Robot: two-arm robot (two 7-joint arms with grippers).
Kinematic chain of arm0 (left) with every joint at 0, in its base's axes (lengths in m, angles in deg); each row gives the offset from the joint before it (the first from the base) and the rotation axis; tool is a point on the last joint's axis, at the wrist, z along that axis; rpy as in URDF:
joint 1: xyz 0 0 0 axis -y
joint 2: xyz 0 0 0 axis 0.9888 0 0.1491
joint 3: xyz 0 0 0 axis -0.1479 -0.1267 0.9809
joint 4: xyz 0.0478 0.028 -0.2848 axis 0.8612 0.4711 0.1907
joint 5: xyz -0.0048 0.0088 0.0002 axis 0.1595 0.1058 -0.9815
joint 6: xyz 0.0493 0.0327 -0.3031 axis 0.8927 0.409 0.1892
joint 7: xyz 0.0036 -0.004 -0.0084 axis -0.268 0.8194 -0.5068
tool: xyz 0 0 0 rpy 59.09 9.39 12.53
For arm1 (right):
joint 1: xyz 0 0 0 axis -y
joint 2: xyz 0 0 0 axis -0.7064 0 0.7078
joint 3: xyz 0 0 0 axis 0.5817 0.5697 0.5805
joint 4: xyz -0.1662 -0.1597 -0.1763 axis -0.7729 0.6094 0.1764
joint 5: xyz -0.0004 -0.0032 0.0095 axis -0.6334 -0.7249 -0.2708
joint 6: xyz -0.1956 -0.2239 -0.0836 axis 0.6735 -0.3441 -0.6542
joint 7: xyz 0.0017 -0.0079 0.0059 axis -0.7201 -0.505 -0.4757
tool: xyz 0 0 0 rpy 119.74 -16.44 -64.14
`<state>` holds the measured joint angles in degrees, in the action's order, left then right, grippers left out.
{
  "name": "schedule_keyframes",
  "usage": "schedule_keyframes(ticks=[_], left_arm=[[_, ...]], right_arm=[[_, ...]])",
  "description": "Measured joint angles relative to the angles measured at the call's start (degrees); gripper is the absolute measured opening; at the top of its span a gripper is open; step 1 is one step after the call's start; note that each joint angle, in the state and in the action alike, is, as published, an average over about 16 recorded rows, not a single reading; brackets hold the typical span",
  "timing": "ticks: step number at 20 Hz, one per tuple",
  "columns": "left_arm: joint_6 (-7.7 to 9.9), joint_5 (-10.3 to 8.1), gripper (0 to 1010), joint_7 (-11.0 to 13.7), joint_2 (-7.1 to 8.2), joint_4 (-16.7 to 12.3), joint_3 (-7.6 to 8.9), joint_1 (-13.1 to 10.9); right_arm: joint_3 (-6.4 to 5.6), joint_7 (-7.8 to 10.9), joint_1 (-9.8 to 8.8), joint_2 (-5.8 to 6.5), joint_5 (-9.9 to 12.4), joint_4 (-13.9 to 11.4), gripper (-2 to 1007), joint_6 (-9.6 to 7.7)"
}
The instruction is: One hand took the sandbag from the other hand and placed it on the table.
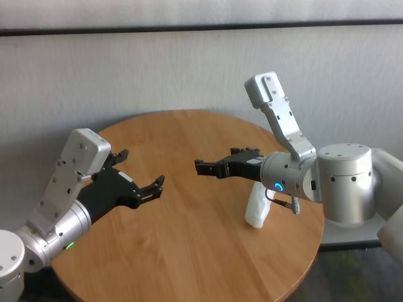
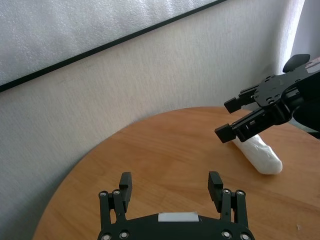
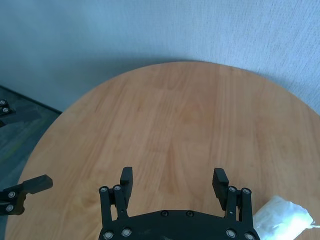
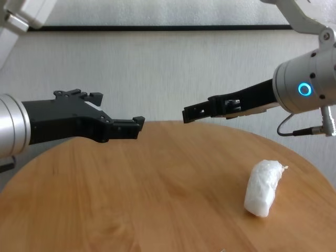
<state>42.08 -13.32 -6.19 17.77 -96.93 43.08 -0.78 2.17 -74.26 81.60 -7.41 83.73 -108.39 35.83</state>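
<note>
A: Where's the sandbag (image 4: pixel 264 187)?

B: Lying flat on the bench (image 1: pixel 189 251), toward its right side, nothing touching it. Crinkly white pouch, one end pointing toward the wall.

A: Right gripper (image 1: pixel 208 168)?

B: Raised above the bench, up and left of the sandbag, well apart from it. Fingers (image 3: pixel 220 179) spread, holding nothing. Blue ring lit on the wrist.

A: Left gripper (image 1: pixel 152 189)?

B: Also raised, far left of the sandbag, facing the right gripper across a gap. Fingers (image 2: pixel 215 183) spread, empty. Green light on the wrist.
</note>
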Motion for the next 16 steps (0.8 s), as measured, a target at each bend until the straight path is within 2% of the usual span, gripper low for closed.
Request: schedule_keyframes(ticks=[8, 16], left_arm=[[0.0, 0.0, 1002, 0.0, 0.0, 0.0, 0.0, 0.0], [0.0, 0.0, 1002, 0.0, 0.0, 0.0, 0.0, 0.0]], right_arm=[[-0.4, 0.68, -1.23, 0.29, -0.9, -0.87, 1002, 0.43], [-0.32, 0.91, -1.6, 0.58, -1.24, -1.29, 1002, 0.48]])
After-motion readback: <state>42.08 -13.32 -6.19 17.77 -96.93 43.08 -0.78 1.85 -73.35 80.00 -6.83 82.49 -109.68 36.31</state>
